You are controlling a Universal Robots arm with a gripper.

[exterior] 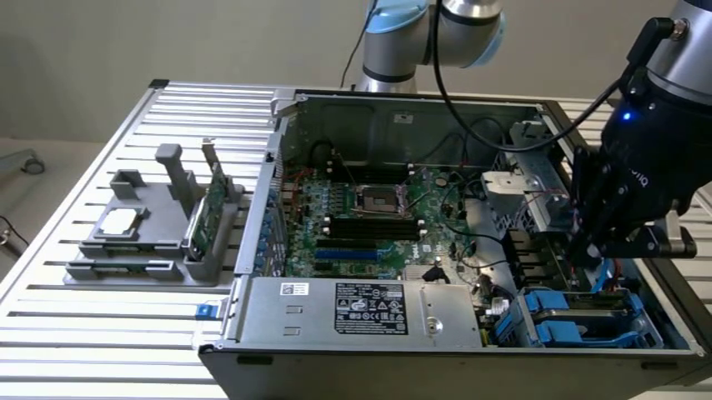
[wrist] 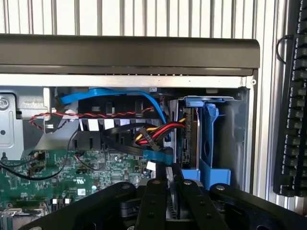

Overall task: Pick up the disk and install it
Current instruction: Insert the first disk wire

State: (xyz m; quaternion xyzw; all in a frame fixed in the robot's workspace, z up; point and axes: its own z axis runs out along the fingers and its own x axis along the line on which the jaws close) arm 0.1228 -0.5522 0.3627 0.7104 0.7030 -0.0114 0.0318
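My black gripper (exterior: 601,250) hangs over the right end of the open computer case (exterior: 333,108), just above the blue drive bay (exterior: 589,321). Its two fingers stand close together at the cables and their connector beside the bay. My gripper (wrist: 168,178) points toward the blue bay frame (wrist: 211,139), where a flat drive-like part (wrist: 188,134) stands upright with a blue tab on it. No disk is held between the fingers.
Red, yellow, black and blue cables (wrist: 153,134) cross just beside the bay. The motherboard (exterior: 356,217) and the silver power supply (exterior: 356,310) fill the case. A grey fixture (exterior: 156,242) on the slatted table holds a small silver chip (exterior: 120,221) and a green card (exterior: 206,208). A black keyboard (wrist: 290,96) lies past the case.
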